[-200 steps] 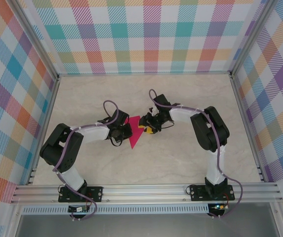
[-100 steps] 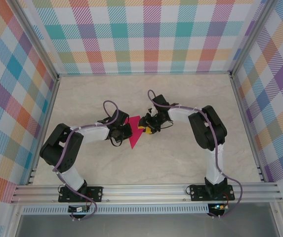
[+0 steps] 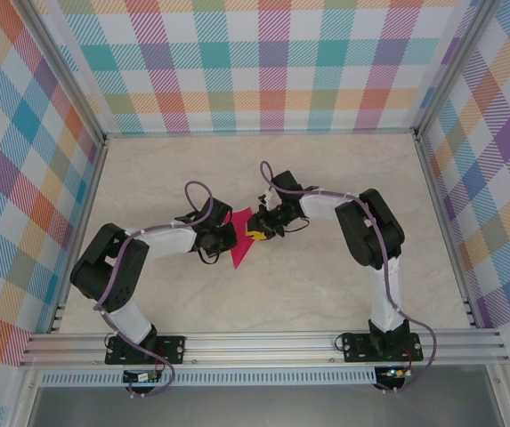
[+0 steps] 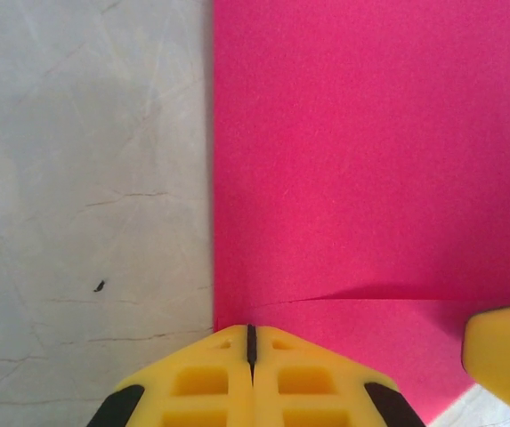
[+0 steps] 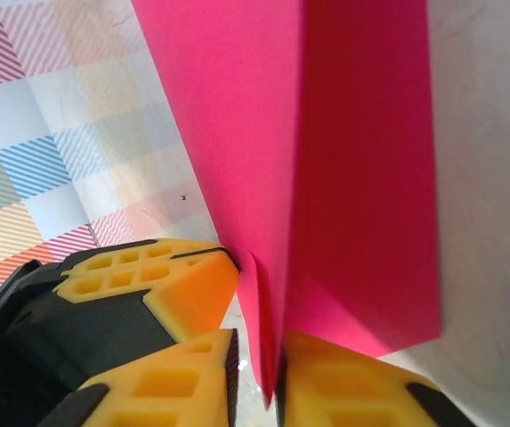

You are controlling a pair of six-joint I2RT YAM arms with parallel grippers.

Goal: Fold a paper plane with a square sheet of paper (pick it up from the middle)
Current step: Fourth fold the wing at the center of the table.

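As it lies folded, the magenta paper point(image 3: 240, 247) tapers to a point.

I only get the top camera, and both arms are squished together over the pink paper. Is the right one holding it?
Observer: Not yet. In the right wrist view, the right end effector is still closing on a raised fold of the pink paper.
Child: What's the left one doing?
Observer: The left end effector is shut, with its tips together at the paper's edge. I can't tell whether it presses down.
Child: Is the paper flat there?
Observer: Mostly. The left wrist view shows a thin crease running across it just ahead of those tips.
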